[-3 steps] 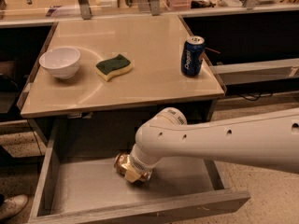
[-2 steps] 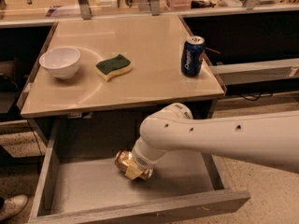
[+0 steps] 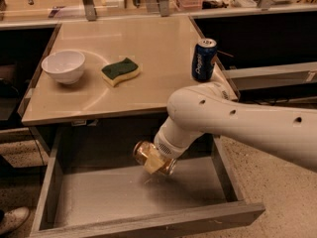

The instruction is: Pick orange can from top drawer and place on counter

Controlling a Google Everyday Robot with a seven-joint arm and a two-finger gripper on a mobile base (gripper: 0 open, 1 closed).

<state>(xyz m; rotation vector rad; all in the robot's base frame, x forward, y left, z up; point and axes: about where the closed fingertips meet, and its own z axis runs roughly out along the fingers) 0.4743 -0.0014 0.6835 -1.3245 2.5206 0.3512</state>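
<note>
**Orange can in gripper, over open drawer**

Far lower left of frame: the toe of a light shoe point(image 3: 12, 219) on the speckled floor point(image 3: 277, 182), just outside the drawer's left wall.

The top drawer point(image 3: 148, 225) is pulled out and fills the btm half of the frame. It has grey low sides and a flat bare bottom. Its back runs under the counter point(image 3: 158, 48), the beige glossy top across the upper half.

On the counter, left to right:
- a white bowl point(image 3: 63, 66) at upper left, upright, near the left edge
- a green and yellow sponge point(image 3: 120, 71) lying flat just right of the bowl, not touching it
- a blue can point(image 3: 203, 59) w/ white lettering, upright, close to the right edge, well apart from the sponge

Below the counter's front edge, approx ctr of frame, is the orange can point(image 3: 141, 153). It is gold, smooth and tilted on its side, w/ one end facing left. It sits in the gripper point(image 3: 156, 163), and the fingers are clamped on it w/ a pale finger crossing the can's middle. The can looks clear of the drawer bottom, w/ a faint shadow on the grey wood under it. It is inside the drawer's outline, nearer the back than the front wall.

The white arm point(image 3: 237, 123) runs from the gripper up and right across the drawer's right wall, out of frame at mid right. Its top passes just below the blue can
</note>
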